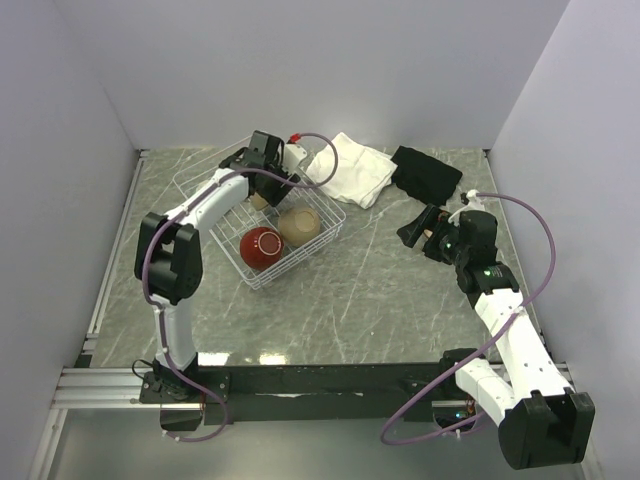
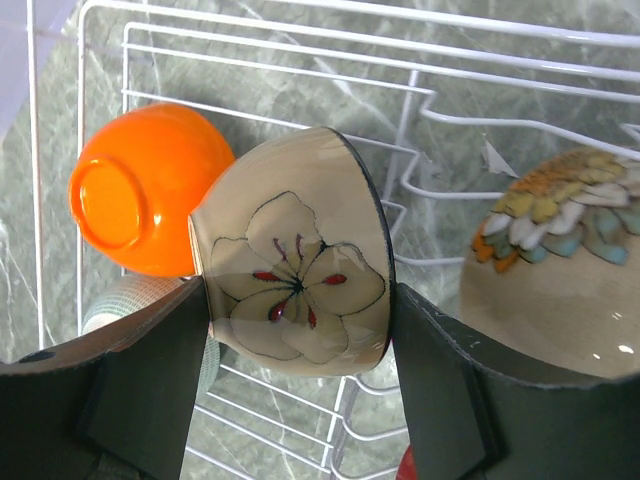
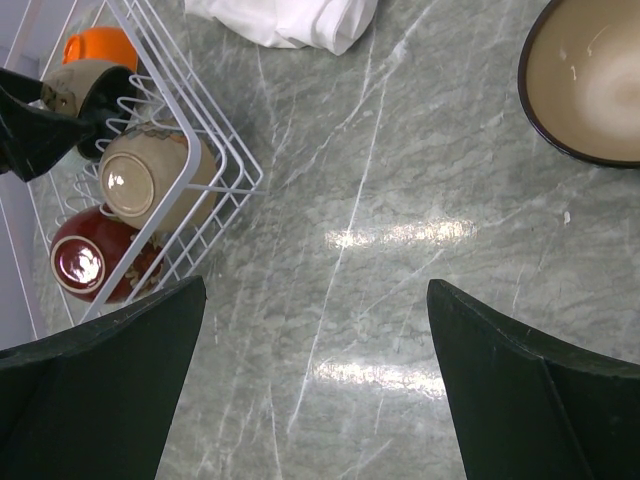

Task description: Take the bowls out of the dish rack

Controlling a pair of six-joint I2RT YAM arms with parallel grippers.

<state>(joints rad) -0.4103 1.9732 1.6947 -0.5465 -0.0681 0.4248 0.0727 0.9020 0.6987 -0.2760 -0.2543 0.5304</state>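
The white wire dish rack (image 1: 222, 172) stands at the back left. My left gripper (image 1: 268, 172) is inside it, shut on a tan bowl with a flower pattern (image 2: 295, 270), fingers (image 2: 150, 380) on both sides of it. Beside it lie an orange bowl (image 2: 140, 200), a pale blue-green bowl (image 2: 130, 300) partly hidden, a beige bowl (image 1: 299, 225) and a red bowl (image 1: 262, 247). My right gripper (image 3: 317, 290) is open and empty above bare table. A dark-rimmed bowl with a cream inside (image 3: 590, 85) stands upright on the table near it.
A folded white cloth (image 1: 350, 170) lies right of the rack, and a black cloth (image 1: 425, 172) lies beyond it. White walls close in the table on three sides. Marble table surface (image 1: 370, 290) lies between the rack and the right arm.
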